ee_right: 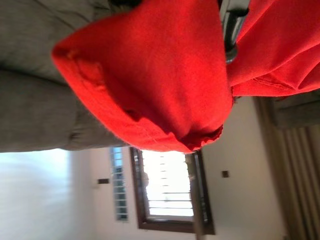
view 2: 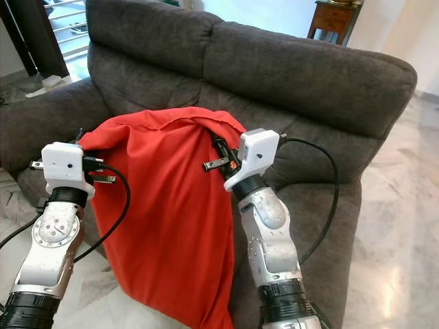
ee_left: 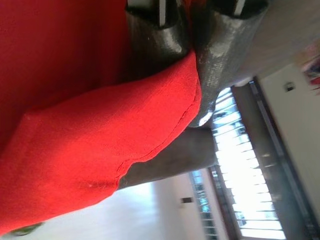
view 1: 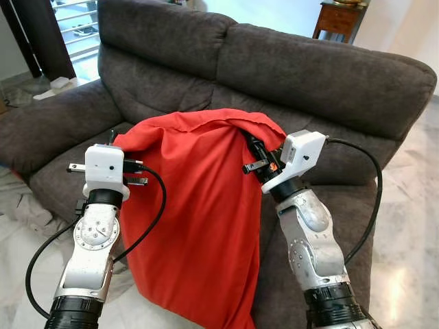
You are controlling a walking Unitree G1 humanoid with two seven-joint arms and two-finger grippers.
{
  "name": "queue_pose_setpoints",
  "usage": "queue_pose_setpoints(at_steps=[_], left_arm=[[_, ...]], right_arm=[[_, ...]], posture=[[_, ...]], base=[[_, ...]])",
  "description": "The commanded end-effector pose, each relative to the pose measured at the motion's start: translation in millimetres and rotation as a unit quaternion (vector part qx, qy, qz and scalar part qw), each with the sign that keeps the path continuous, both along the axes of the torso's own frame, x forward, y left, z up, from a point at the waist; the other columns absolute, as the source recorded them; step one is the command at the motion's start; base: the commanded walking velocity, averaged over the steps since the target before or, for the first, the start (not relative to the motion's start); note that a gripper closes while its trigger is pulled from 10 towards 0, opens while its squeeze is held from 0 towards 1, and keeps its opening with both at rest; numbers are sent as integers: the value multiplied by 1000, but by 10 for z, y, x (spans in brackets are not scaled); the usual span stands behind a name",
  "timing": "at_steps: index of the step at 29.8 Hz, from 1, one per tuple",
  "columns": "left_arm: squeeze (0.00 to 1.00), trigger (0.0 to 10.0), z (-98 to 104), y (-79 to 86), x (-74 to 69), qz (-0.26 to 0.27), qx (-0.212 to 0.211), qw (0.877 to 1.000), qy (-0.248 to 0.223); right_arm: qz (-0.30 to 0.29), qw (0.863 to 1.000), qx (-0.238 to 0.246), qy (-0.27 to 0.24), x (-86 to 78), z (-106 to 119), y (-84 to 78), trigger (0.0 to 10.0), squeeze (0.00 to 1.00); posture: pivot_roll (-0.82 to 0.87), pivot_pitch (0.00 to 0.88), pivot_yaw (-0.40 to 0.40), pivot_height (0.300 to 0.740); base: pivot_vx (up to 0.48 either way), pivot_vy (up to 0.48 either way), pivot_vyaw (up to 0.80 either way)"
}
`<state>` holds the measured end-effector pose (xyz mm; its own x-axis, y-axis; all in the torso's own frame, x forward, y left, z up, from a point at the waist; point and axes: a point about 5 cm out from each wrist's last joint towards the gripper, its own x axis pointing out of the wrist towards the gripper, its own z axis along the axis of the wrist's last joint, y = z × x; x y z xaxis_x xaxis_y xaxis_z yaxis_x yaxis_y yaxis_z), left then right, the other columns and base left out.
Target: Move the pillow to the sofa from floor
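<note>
Both end effectors, left [view 1: 118,147] and right [view 1: 255,152], clench the pillow's [view 1: 195,212] top corners; I see it hanging long-axis vertical, the sofa [view 1: 309,75] seat at 12 o'clock just beyond.

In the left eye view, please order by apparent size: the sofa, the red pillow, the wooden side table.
1. sofa
2. red pillow, held by the left gripper and right gripper
3. wooden side table, though it stands farther away

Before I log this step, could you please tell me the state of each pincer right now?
Left pincer: closed on a corner of the red pillow.
Right pincer: closed on the pillow's other top corner.
</note>
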<state>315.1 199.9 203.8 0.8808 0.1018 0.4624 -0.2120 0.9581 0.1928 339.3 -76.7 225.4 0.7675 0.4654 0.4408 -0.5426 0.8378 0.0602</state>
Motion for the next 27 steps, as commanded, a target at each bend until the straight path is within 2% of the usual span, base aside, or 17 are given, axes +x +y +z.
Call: queue_pose_setpoints(at_steps=[1,10,12,16,27], left_arm=[[0,10000,91,-67,12,-16,3,1000,-14],[0,10000,102,-48,19,-15,-3,1000,-13],[0,10000,100,-49,19,-15,-3,1000,-12],[0,10000,98,-52,18,-16,-4,1000,-10],[0,10000,129,-37,19,-16,-2,1000,-13]], right_arm=[[-12,999,11,-32,9,169,-36,10000,0],[-34,999,7,-3,70,81,-44,10000,0],[-33,999,18,5,79,73,-49,10000,0],[-34,999,9,0,75,72,-48,10000,0],[-45,999,13,-7,83,92,-80,10000,0]], posture=[[137,74,-30,740],[139,74,-32,740],[139,74,-33,740],[137,73,-33,740],[139,73,-32,740]], base=[[0,0,0],[0,0,0],[255,0,-800],[377,0,-800],[456,0,0]])
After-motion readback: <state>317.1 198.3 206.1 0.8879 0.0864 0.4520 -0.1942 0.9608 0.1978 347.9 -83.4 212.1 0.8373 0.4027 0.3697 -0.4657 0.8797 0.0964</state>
